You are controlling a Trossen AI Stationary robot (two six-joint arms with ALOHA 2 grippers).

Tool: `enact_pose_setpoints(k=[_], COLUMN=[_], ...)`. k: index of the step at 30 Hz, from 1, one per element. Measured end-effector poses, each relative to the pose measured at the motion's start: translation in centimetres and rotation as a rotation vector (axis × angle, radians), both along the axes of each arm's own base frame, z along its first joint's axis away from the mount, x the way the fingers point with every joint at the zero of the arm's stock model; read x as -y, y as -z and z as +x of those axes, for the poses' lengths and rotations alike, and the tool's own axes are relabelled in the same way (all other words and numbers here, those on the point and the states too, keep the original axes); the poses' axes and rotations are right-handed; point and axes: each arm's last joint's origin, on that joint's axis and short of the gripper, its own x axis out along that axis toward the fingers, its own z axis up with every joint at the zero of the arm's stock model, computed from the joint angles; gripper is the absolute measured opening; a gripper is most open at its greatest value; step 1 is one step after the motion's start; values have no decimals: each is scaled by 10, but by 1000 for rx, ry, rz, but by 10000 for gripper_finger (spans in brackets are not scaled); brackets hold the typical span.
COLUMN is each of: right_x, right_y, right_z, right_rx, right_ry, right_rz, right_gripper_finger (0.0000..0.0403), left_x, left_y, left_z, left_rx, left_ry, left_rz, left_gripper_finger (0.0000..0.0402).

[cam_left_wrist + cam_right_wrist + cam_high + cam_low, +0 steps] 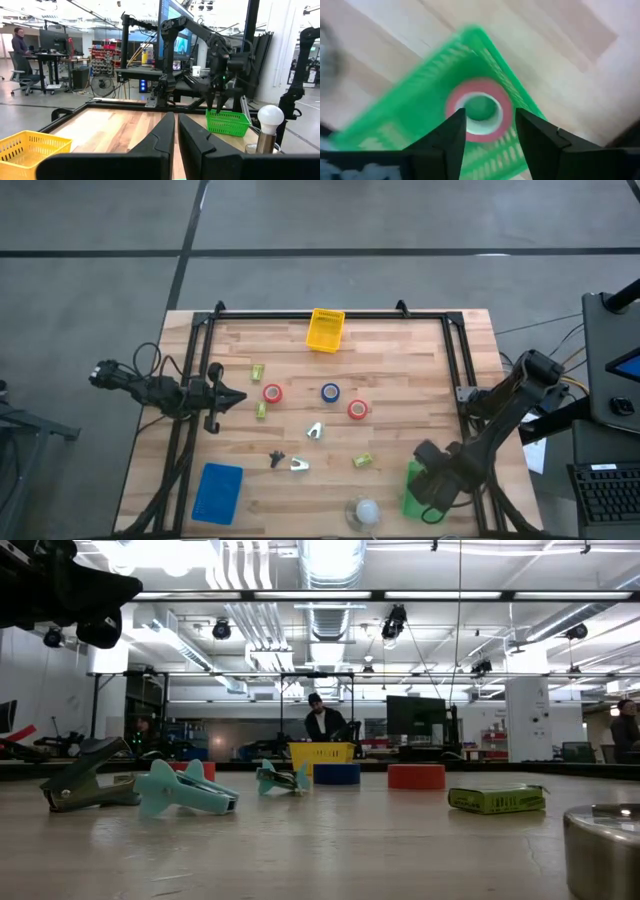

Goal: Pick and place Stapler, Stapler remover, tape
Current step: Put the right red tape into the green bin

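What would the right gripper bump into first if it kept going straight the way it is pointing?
Most likely the red tape roll lying in the green basket. The right gripper points down at it with fingers open to either side, though how far above it hangs is unclear.

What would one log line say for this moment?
right gripper: open above red tape roll in green basket | left gripper: shut, idle

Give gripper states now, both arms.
Left gripper: shut, empty, at the table's left edge.
Right gripper: open above the green basket, red tape roll inside.
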Motion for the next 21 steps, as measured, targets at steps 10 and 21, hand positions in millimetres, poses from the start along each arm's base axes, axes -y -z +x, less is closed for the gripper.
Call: enact_pose_setpoints(k=[10,21], right_x=[40,110], right_y=[-34,-38], right_z=[30,69], right_rx=[270,257], right_ry=[-6,26], right_rz=[-160,-307], right_gripper_finger=[175,172], left_x=[0,0], left_y=[0,0], left_z=[0,0], left_rx=[0,1], left_ry=[0,0], left_rz=[0,0], left_gripper_finger=[26,26])
